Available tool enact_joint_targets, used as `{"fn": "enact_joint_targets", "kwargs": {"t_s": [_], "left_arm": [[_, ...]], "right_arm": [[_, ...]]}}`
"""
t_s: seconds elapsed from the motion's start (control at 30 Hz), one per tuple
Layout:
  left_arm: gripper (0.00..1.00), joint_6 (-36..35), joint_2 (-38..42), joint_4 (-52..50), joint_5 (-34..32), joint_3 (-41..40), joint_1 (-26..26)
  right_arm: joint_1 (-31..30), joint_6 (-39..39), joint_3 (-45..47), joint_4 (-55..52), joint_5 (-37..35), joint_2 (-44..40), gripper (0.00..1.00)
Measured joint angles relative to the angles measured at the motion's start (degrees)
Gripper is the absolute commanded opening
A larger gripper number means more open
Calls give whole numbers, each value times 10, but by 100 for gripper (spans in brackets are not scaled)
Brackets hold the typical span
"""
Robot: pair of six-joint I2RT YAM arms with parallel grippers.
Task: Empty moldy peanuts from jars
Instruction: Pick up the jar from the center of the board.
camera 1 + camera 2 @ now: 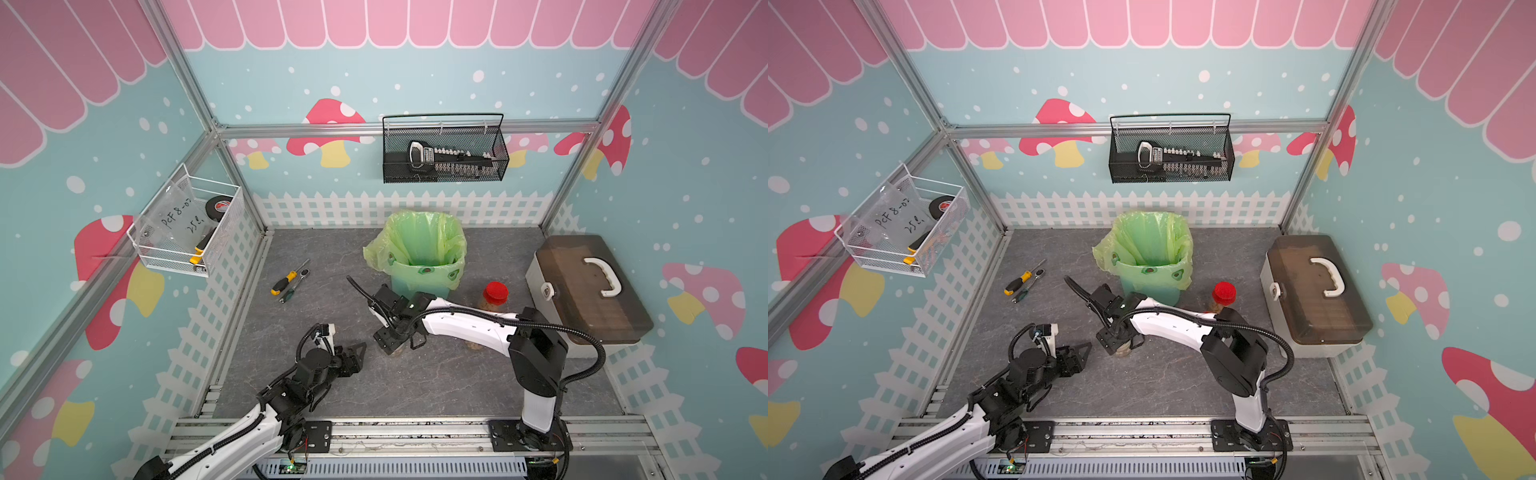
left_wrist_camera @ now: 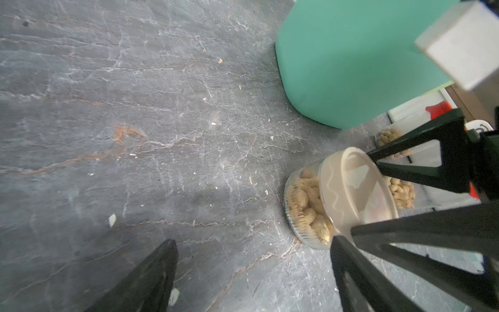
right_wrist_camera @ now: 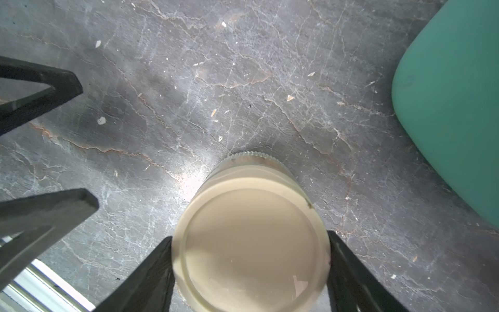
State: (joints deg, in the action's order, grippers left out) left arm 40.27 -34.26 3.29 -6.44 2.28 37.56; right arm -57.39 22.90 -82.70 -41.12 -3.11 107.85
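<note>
R hand clamped on beige-lid jar; L hand apart, empty, near it

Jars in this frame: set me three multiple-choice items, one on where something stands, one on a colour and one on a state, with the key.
1. Where does the red-lidded jar stand?
A. In a wire basket on the wall
B. On the table, between the green-bagged bin and the storage box
C. Inside the bin

2. What colour is the lid that the right gripper grips?
A. Red
B. Beige
C. Blue

3. What state is the beige-lidded jar in?
A. On its side, open
B. Upright, capped
C. Upside down, empty

Key:
1. B: both top views show it on the table between the two.
2. B: the right wrist view shows a beige disc between the black fingers.
3. B: the left wrist view shows it standing with its lid on and peanuts inside.
</note>
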Motion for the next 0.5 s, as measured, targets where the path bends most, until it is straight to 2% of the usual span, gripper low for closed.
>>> {"fn": "enact_joint_targets", "kwargs": {"t_s": [0.27, 0.5], "left_arm": [[99, -37, -5, 48, 10, -6, 28], [100, -114, -91, 142, 28, -6, 67]], "right_arm": [[21, -9, 28, -12, 15, -30, 58], [86, -28, 55, -41, 51, -120, 57]]}}
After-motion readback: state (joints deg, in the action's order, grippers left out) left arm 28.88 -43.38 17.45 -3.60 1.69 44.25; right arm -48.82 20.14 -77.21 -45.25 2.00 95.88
